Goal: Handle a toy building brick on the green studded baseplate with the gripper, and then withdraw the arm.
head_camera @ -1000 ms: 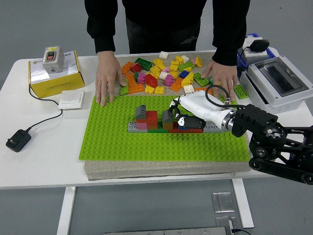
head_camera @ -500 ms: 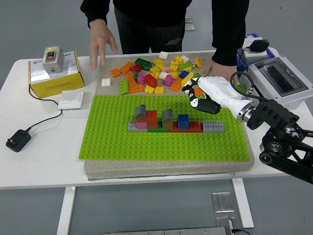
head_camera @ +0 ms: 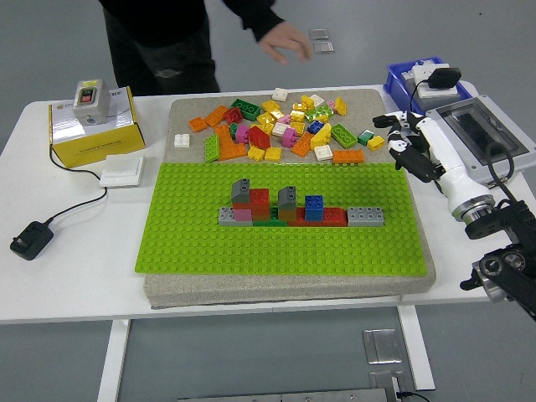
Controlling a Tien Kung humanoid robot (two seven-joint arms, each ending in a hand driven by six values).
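Blue toy building brick (head_camera: 314, 207), square and studded, sits pressed onto a low red row in the small brick wall (head_camera: 289, 208) near the middle of the bright green studded baseplate (head_camera: 193, 243). In the head view, the wall runs left to right: a grey piece at each end, red bricks between, two dark grey sloped pieces on top, and the blue one standing just right of the second grey slope. The baseplate lies on a beige felt mat (head_camera: 285, 289) on the white surface (head_camera: 67, 276).

The right robot hand (head_camera: 408, 144), white-shelled with black joints, hovers off the baseplate's far right corner, well apart from the blue brick, up and to the right of it. Its fingers are loosely curled and hold nothing. The black arm trails away to the lower right edge.

Behind the baseplate a loose heap of coloured bricks (head_camera: 276, 126), orange, yellow, green, pink and red, is scattered over the mat. A yellow cardboard box (head_camera: 92, 130) with a grey switch unit on top stands at the far left, a white wall switch plate (head_camera: 122, 171) just beside it, and a black power adapter (head_camera: 31, 239) nearer the front. A grey enclosure with a clear lid (head_camera: 481, 138) sits at the far right.

A person stands at the far side, one hand (head_camera: 285, 40) raised in the air above the surface, touching nothing.
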